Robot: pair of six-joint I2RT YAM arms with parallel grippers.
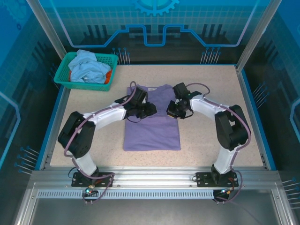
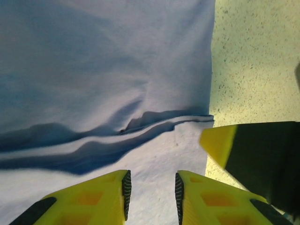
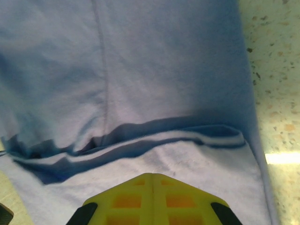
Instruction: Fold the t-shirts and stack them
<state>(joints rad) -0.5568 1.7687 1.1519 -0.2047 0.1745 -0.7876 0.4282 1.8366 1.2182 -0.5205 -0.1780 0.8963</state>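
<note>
The lavender t-shirt [image 1: 152, 129] lies flat in the middle of the table with its sleeves folded in and its collar toward the back. Both grippers hover over its upper half. My left gripper [image 1: 149, 110] [image 2: 152, 192] is open, a narrow gap between its yellow fingers [image 2: 101, 197] and bare cloth [image 2: 103, 70] below it. My right gripper [image 1: 172, 112] [image 3: 153, 180] is shut with nothing visible in it, above a ridge of cloth [image 3: 140, 143]. The right gripper's yellow finger [image 2: 219, 140] shows at the shirt's edge in the left wrist view. A light-blue t-shirt [image 1: 89, 65] and an orange one [image 1: 108, 78] lie in the basket.
The teal mesh basket [image 1: 65, 80] stands at the back left corner of the speckled table [image 1: 211, 136]. Bare tabletop lies left and right of the shirt. Blue enclosure walls and metal posts ring the table.
</note>
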